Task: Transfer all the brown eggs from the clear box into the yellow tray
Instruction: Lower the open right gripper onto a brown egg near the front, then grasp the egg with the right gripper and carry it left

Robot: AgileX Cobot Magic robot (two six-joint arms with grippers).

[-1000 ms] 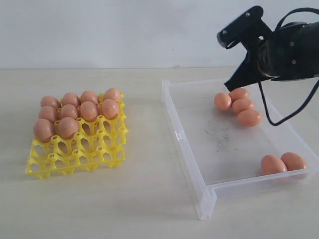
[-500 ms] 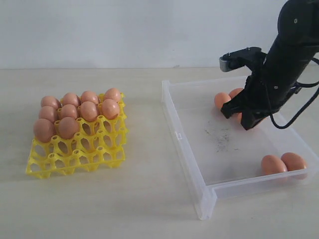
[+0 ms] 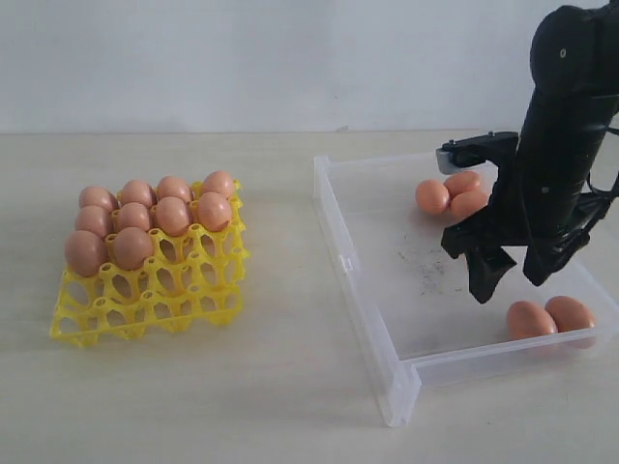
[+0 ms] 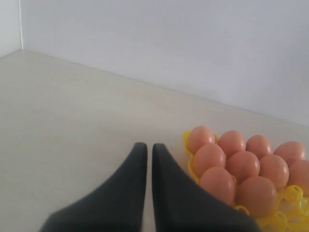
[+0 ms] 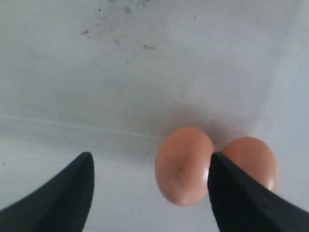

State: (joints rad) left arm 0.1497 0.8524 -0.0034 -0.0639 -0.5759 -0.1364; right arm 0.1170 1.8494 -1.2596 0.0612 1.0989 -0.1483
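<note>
Brown eggs (image 3: 530, 319): two sit against the clear box (image 3: 340, 253) wall, so your right pincer (image 3: 508, 287) hangs part open over them to straddle one.

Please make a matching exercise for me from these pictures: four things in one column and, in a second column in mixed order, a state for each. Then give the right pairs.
Things:
1. left gripper
2. right gripper
3. tray
4. box

States:
a. transparent
b. open
c. holds eggs in cups
d. shut

Pairs: 1-d, 2-b, 3-c, 4-a
</note>
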